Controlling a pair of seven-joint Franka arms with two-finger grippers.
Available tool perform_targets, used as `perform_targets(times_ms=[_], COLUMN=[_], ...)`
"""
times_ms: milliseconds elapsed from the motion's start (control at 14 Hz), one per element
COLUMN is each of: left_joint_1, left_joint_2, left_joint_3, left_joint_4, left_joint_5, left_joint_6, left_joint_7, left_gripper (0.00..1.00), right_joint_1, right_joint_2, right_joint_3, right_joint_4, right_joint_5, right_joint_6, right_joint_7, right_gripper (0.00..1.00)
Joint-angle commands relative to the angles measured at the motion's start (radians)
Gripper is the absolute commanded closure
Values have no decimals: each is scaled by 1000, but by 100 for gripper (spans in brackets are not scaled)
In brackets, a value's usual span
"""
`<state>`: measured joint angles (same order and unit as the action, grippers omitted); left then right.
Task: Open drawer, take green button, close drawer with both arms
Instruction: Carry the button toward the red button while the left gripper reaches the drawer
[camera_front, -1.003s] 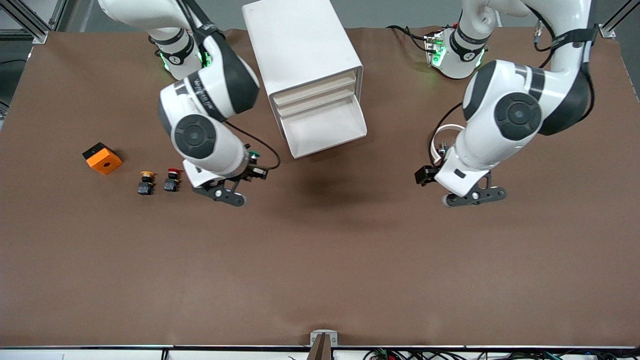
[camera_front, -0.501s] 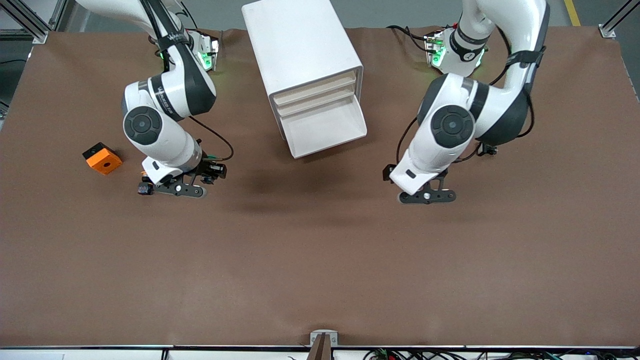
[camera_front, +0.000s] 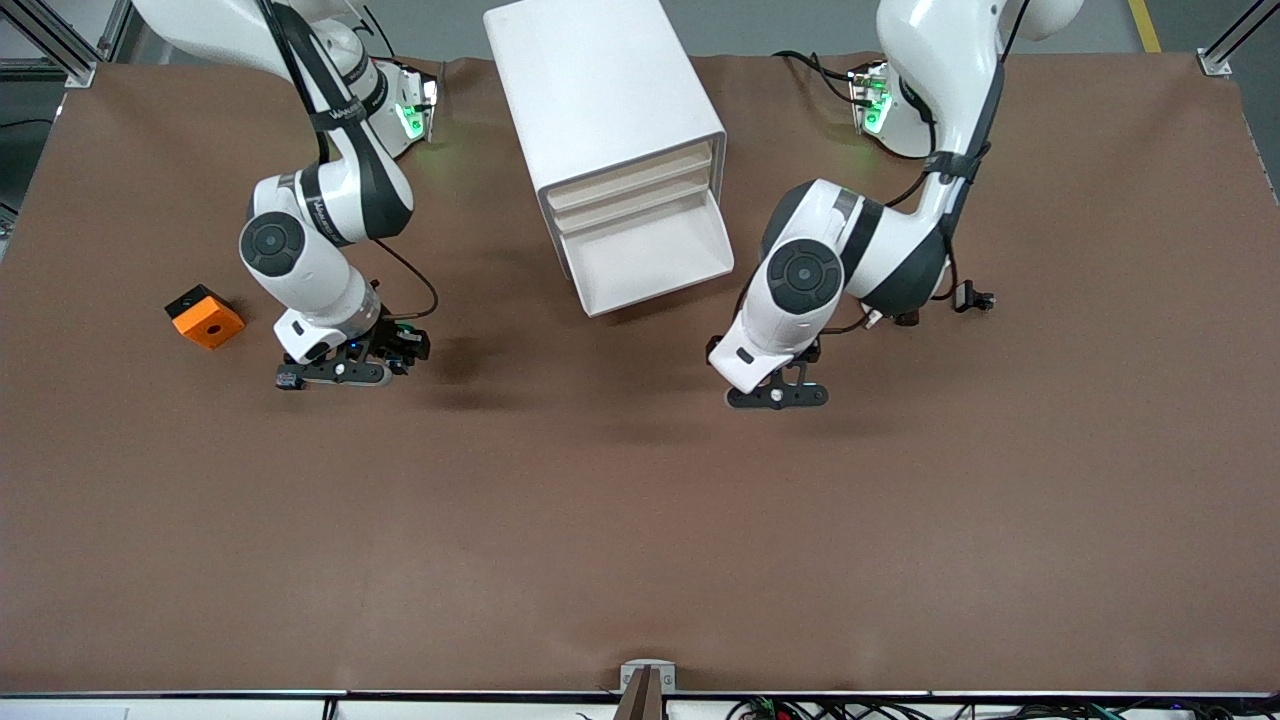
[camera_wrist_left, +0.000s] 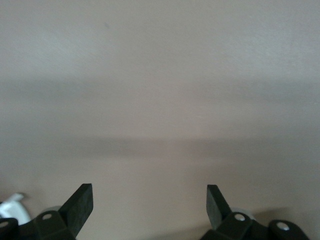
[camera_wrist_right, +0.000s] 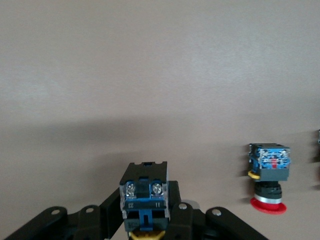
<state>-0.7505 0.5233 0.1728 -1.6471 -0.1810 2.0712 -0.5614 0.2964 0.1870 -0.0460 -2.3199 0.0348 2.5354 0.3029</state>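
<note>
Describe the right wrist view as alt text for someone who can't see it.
The right tool grips a small push button by its black and blue body, above bare brown table. A red-capped button stands on the table nearby.

Right claw (camera_front: 335, 372) low over desk, fingers clamped on sth; arm bent down. Left claw (camera_front: 778, 396) low over desk, fingers wide apart, holding nothing.

The right gripper (camera_wrist_right: 146, 225) is hiding the button (camera_wrist_right: 145, 194)'s cap (only its yellow ring peeks out). The right wrist view's edge is cutting off another object (camera_wrist_right: 318, 145).
</note>
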Motion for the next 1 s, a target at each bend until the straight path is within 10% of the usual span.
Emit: perform_targets(times_ms=[0,931], left_joint_1=[-36,-53], left_joint_2=[46,138], left_joint_3=[-6,-110], left_joint_4=[15,15], left_joint_5=[-32,-170], left_joint_6=[26,-22], left_joint_7=[-115,-253], left_gripper=[0,0], right_joint_1=[-28,-86], right_joint_2=[-24,147], right_joint_3=[17,23], right_joint_4=[-42,-33], right_joint_5=[-10,-3], right_joint_6=[29,131], right_joint_7=[-18,-119], right_gripper=[100,100])
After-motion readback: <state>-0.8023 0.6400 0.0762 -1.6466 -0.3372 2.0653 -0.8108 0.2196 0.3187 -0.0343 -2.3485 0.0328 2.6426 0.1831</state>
